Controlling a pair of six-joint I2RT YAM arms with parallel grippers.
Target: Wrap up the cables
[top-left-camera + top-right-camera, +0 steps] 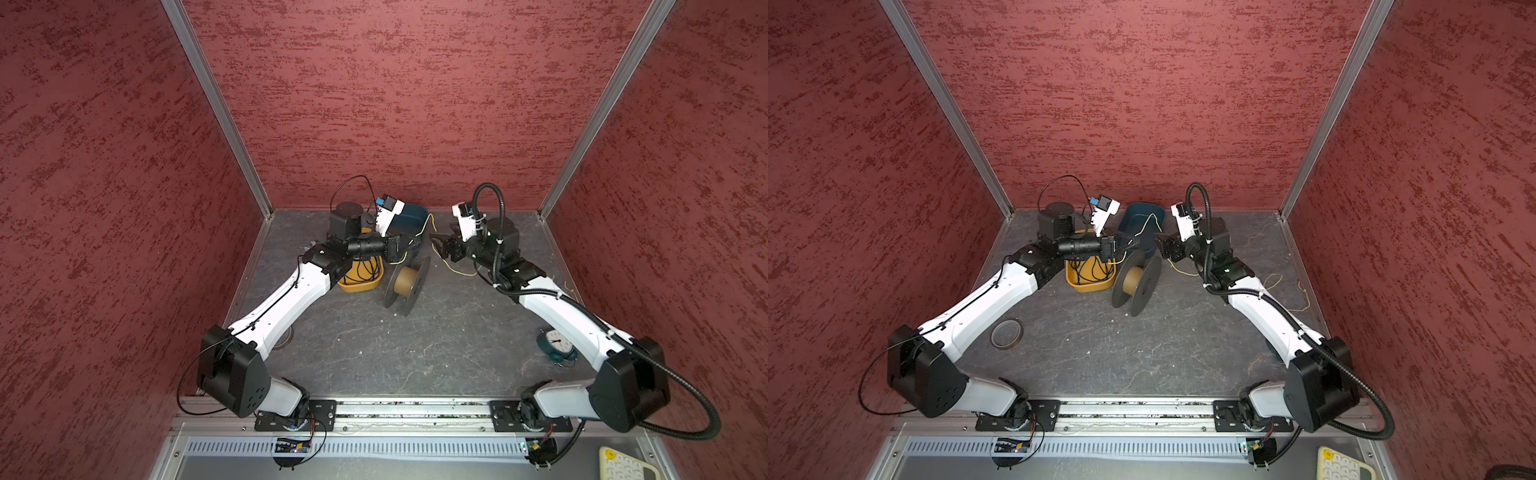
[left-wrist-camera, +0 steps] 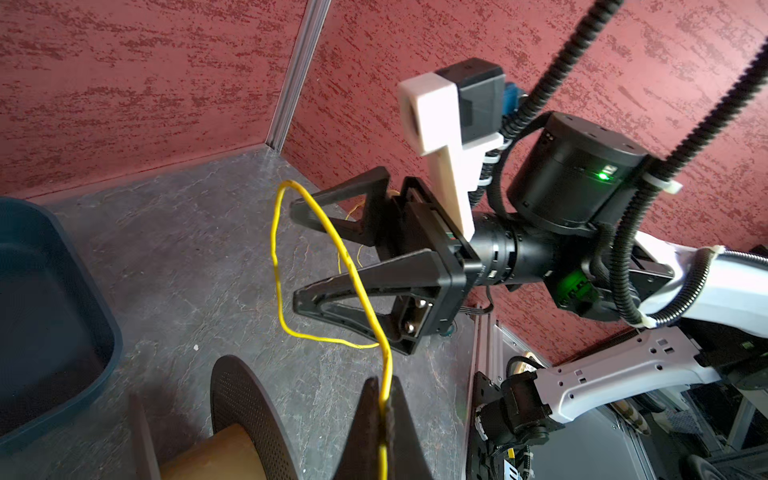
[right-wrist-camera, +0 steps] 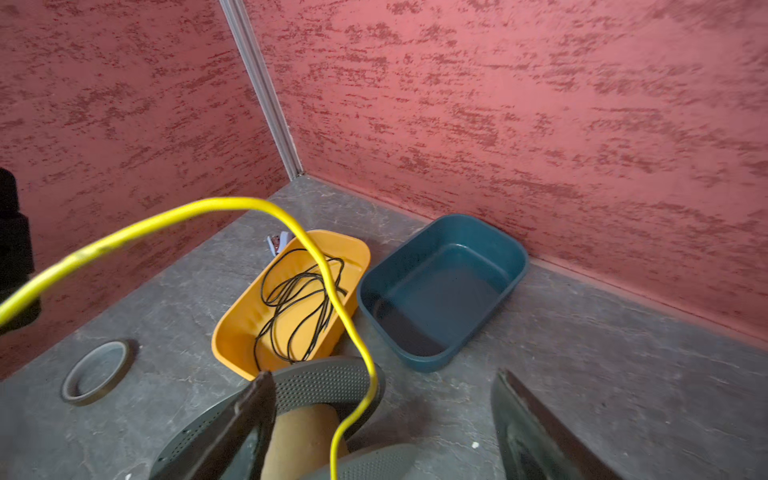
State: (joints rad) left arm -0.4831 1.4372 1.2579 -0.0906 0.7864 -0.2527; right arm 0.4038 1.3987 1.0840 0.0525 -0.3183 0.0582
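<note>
The cable (image 2: pixel 276 257) is a thin yellow wire. My left gripper (image 2: pixel 385 386) is shut on it just above a black spool (image 2: pixel 245 407) with a brown core. From there the cable loops up across my right gripper (image 2: pixel 293 253), which stands open facing the left one. In the right wrist view the cable (image 3: pixel 232 204) runs loose between the spread jaws of the right gripper (image 3: pixel 381 374), over the spool (image 3: pixel 324 382). In both top views the grippers (image 1: pixel 409 245) (image 1: pixel 432 239) meet behind the spool (image 1: pixel 405 282), and more cable (image 1: pixel 457 271) trails on the floor.
A yellow bin (image 3: pixel 224 345) holding coiled black cords and a blue bin (image 3: pixel 519 257) stand by the back wall. A tape ring (image 1: pixel 1005 334) lies at the left. A small clock (image 1: pixel 555 343) sits under the right arm, a calculator (image 1: pixel 623 463) at the front right.
</note>
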